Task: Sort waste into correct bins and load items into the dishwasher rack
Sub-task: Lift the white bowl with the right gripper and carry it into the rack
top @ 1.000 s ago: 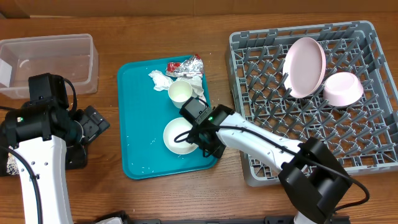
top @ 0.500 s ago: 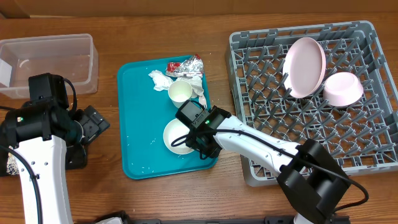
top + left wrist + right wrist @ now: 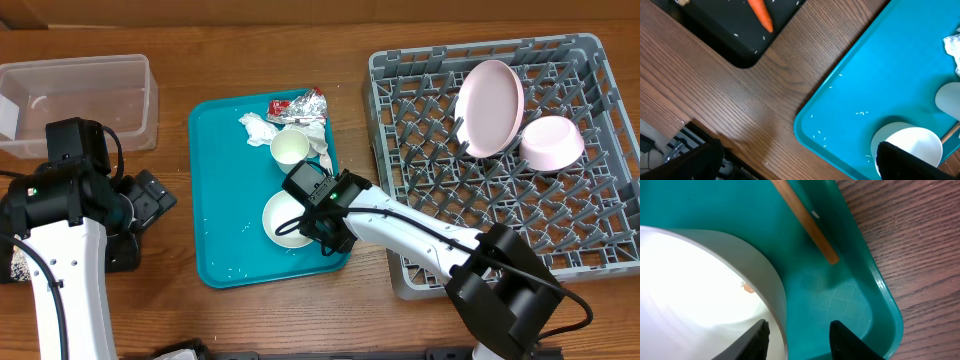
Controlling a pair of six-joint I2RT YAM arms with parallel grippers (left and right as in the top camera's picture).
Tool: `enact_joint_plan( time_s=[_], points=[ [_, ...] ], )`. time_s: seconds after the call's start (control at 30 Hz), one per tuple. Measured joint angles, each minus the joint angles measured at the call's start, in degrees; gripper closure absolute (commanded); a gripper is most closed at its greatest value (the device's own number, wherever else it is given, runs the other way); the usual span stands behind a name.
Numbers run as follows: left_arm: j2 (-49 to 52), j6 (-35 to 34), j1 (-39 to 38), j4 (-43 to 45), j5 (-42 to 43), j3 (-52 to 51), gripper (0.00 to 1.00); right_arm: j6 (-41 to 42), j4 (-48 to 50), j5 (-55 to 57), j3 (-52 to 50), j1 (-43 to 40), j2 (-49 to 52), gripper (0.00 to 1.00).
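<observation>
My right gripper (image 3: 318, 218) (image 3: 799, 325) is low over the teal tray, part-closed but still open. Its jaws straddle the rim of a white bowl (image 3: 284, 218) (image 3: 715, 280): one finger inside, the other outside with tray showing between it and the wall. The fork's yellow handle (image 3: 805, 222) lies just beyond. A white cup (image 3: 289, 148), napkins (image 3: 260, 127) and foil wrapper (image 3: 298, 105) sit at the tray's far end. My left gripper (image 3: 150, 197) (image 3: 800, 165) hangs open over bare wood beside the black tray (image 3: 725, 30), which holds a carrot (image 3: 760, 14).
The grey rack (image 3: 440, 150) on the right holds a plate (image 3: 490, 107) and a bowl (image 3: 551, 142), both upright. The clear tub (image 3: 75, 95) stands at the back left. The teal tray's raised edge (image 3: 880, 300) runs close beside my right fingers.
My right gripper shifted slightly left onto the bowl's rim and its jaws narrowed, then held still. The left arm has not moved.
</observation>
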Motion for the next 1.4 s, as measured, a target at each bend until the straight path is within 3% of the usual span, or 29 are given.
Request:
enact_joint_plan(
  time_s=[0.43, 0.7, 0.8, 1.13, 1.4],
  points=[
    [0.00, -0.02, 0.00, 0.00, 0.00, 0.00, 0.00, 0.04, 0.59, 0.00, 0.00, 0.00, 0.02, 0.83],
    [0.00, 0.00, 0.00, 0.02, 0.00, 0.00, 0.00, 0.00, 0.55, 0.00, 0.00, 0.00, 0.02, 0.84],
    [0.00, 0.00, 0.00, 0.02, 0.00, 0.00, 0.00, -0.02, 0.59, 0.00, 0.00, 0.00, 0.02, 0.96],
    [0.00, -0.02, 0.00, 0.02, 0.00, 0.00, 0.00, 0.00, -0.50, 0.00, 0.04, -0.02, 0.04, 0.96],
    [0.00, 0.00, 0.00, 0.02, 0.00, 0.00, 0.00, -2.19, -9.14, 0.00, 4.63, -0.46, 0.04, 0.96]
  ],
)
